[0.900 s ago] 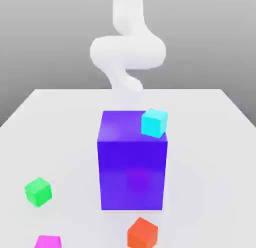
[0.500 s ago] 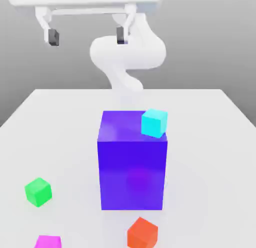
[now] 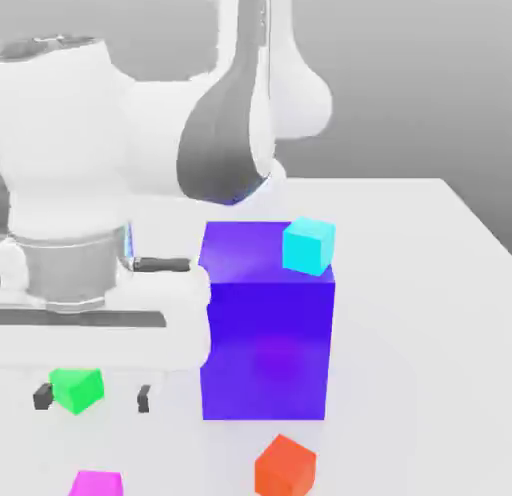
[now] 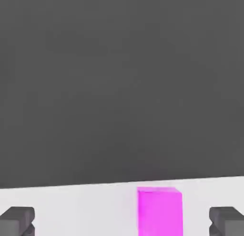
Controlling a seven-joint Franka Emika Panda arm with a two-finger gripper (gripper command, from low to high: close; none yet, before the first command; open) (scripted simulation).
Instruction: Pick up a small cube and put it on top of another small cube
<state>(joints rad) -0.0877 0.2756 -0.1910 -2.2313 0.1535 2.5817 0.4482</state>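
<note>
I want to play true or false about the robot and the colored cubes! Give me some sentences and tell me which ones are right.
1. The cyan cube sits on top of the big purple block. True.
2. The gripper is squeezing the orange cube. False: its fingers are spread open with nothing between them, and the orange cube sits alone on the table.
3. The green cube is between the two fingers. False: it only lies behind them in the exterior view.
4. The pink cube is stacked on the orange cube. False: both sit apart on the table.
5. The cyan cube is in the middle of the purple block's top. False: it sits at a corner, toward the exterior view's right.
</note>
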